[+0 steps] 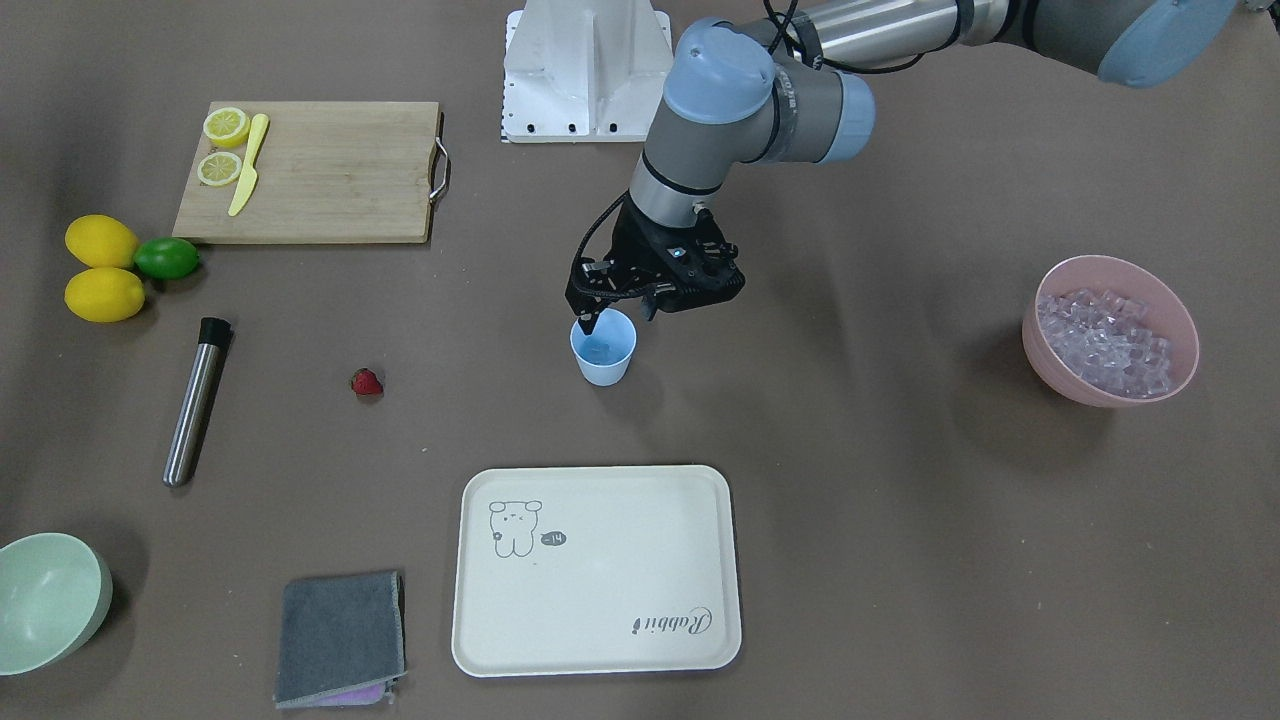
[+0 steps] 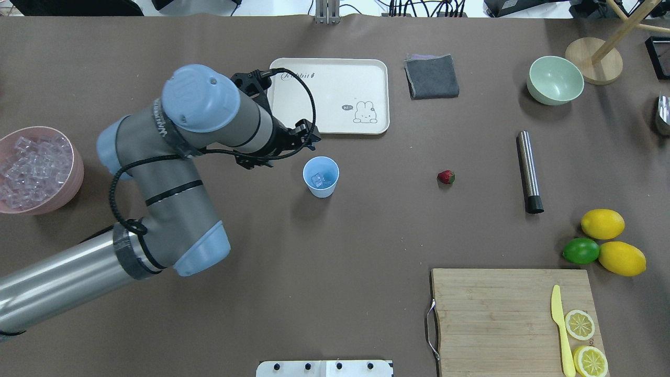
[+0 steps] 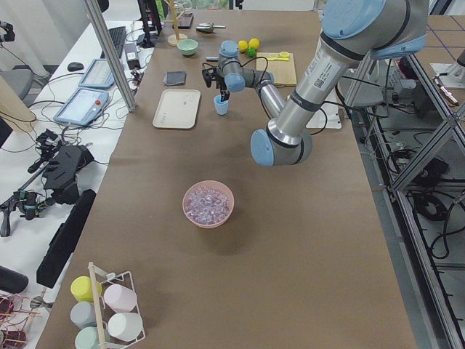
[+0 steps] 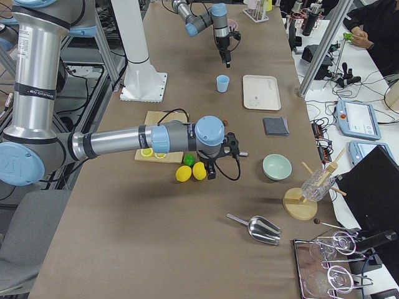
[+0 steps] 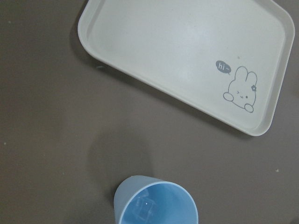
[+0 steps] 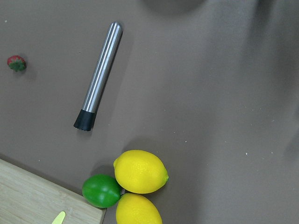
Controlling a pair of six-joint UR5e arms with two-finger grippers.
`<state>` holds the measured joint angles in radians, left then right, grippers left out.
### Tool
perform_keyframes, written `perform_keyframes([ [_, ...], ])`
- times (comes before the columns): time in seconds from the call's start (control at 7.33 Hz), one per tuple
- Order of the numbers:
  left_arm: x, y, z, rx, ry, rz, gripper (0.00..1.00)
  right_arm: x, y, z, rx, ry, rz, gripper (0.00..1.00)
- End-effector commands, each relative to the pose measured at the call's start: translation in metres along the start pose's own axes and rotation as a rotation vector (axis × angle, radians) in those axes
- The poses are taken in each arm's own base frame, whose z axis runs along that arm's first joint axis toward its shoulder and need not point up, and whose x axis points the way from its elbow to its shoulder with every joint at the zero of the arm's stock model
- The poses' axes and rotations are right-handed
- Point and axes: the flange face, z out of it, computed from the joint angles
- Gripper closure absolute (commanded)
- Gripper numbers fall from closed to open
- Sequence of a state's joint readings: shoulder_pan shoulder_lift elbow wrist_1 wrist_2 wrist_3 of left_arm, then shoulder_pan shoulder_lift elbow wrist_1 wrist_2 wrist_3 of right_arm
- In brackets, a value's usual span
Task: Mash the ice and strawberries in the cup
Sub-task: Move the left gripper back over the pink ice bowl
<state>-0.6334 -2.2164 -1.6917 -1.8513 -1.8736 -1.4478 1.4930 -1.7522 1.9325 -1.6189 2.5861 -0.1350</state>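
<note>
The light-blue cup (image 1: pixel 603 350) stands upright mid-table, also in the overhead view (image 2: pixel 321 177) and the left wrist view (image 5: pixel 156 203). One clear ice cube (image 2: pixel 318 180) lies in its bottom. My left gripper (image 1: pixel 620 315) hovers just above the cup's rim, open and empty. The strawberry (image 1: pixel 367 382) lies alone on the table, well away from the cup; it also shows in the right wrist view (image 6: pixel 17 63). My right gripper (image 4: pixel 218 161) shows only in the exterior right view, over the lemons; it is open.
A pink bowl (image 1: pixel 1040 330) full of ice cubes stands on my left. A steel muddler (image 1: pixel 195 400), two lemons (image 1: pixel 100 268), a lime (image 1: pixel 166 258) and a cutting board (image 1: pixel 330 170) lie to my right. A cream tray (image 1: pixel 600 570), grey cloth (image 1: pixel 340 635) and green bowl (image 1: pixel 45 600) lie beyond.
</note>
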Motion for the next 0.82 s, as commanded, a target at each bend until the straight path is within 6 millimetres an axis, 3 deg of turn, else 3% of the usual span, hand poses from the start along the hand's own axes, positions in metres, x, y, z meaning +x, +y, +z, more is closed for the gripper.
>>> perform_keyframes([
  [0.0, -0.083, -0.035, -0.027, 0.044, -0.065, 0.302, 0.02, -0.002, 0.010, 0.001, 0.038, 0.003, -0.057, 0.00],
  [0.27, -0.184, -0.082, -0.055, -0.040, -0.113, 0.489, 0.02, 0.000, 0.017, 0.003, 0.039, -0.005, -0.054, 0.00],
  [0.68, -0.324, -0.114, -0.104, -0.061, -0.233, 0.718, 0.02, 0.001, 0.020, 0.004, 0.037, -0.007, -0.050, 0.00],
])
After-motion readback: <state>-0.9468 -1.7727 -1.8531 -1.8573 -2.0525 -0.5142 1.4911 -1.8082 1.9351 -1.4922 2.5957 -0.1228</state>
